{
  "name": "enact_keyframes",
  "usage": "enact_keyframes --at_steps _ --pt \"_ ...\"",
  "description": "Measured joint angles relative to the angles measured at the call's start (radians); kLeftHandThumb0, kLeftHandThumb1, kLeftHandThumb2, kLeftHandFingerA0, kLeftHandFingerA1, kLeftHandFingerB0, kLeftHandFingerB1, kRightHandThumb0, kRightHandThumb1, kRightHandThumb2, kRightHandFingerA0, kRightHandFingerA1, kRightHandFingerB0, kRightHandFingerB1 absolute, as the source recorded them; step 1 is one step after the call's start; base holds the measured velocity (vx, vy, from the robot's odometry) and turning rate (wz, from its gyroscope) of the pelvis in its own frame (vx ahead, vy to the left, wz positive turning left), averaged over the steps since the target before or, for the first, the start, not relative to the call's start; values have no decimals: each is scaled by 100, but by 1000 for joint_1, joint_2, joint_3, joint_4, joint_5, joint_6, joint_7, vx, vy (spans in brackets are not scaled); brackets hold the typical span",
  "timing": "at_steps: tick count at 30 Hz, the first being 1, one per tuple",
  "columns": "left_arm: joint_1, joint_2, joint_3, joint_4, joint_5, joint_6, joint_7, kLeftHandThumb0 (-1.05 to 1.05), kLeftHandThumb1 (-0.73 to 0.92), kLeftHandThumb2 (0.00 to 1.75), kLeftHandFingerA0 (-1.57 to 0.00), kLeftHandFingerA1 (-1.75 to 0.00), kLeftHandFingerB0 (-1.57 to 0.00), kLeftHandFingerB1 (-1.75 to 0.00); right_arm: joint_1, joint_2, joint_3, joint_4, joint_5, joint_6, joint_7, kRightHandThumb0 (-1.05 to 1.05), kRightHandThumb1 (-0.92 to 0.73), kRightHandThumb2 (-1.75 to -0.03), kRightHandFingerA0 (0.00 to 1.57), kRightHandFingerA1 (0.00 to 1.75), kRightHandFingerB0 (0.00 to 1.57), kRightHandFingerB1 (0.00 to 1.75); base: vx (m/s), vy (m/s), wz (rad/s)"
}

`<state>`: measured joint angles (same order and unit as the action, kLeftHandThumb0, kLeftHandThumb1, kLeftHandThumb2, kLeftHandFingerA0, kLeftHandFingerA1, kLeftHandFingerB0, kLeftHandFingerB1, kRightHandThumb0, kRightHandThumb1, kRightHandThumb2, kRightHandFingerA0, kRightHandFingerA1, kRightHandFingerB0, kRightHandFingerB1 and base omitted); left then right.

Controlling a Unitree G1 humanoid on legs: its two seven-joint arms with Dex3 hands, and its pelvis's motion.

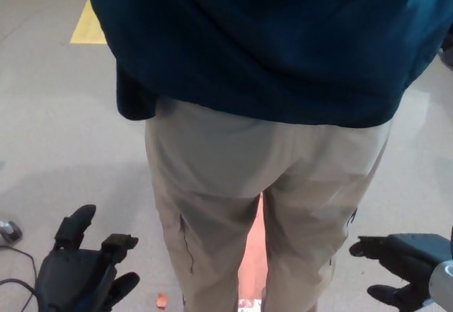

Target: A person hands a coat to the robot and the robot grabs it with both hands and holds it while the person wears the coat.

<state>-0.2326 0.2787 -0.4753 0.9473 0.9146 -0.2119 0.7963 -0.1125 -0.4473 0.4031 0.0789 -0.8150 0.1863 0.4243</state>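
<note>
Person stands back-on at centre, dark blue coat hanging over khaki trousers; left hand at 8 o'clock, fingers spread, holding nothing; right hand at 4 o'clock, likewise empty; yellow floor marking at 10 o'clock.

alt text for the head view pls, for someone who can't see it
A person in a dark blue coat and beige trousers stands close, back turned. The robot's left hand and right hand hang low and open, holding nothing.
</note>
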Motion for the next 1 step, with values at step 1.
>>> enact_keyframes --at_steps 1 --pt "7 0 -5 0 -1 -2 -1 -68 88 67 -59 -39 -46 -35 9 -2 3 -4 0 -1 0 -55 -88 -67 21 28 29 31 0 0 0"
